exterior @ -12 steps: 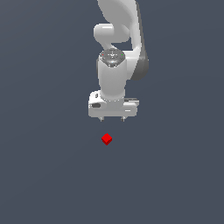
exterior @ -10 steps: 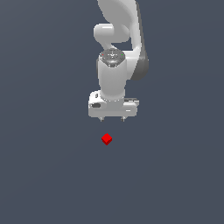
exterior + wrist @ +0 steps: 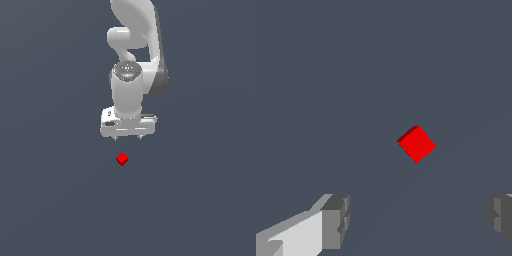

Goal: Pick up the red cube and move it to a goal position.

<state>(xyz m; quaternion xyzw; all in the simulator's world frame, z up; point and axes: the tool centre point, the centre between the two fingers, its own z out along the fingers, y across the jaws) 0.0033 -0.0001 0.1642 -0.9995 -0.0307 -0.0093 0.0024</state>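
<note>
Grey floor — red cube (image 3: 416,144) beyond fingers (image 3: 336,222).

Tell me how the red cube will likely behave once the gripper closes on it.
The red cube shows flat faces and sharp edges, so it probably sits still rather than rolling. It looks rigid, likely keeping shape under squeeze. It is tiny beside the open gripper and sits rotated to the fingers, so it may twist or slip unless aligned.
</note>
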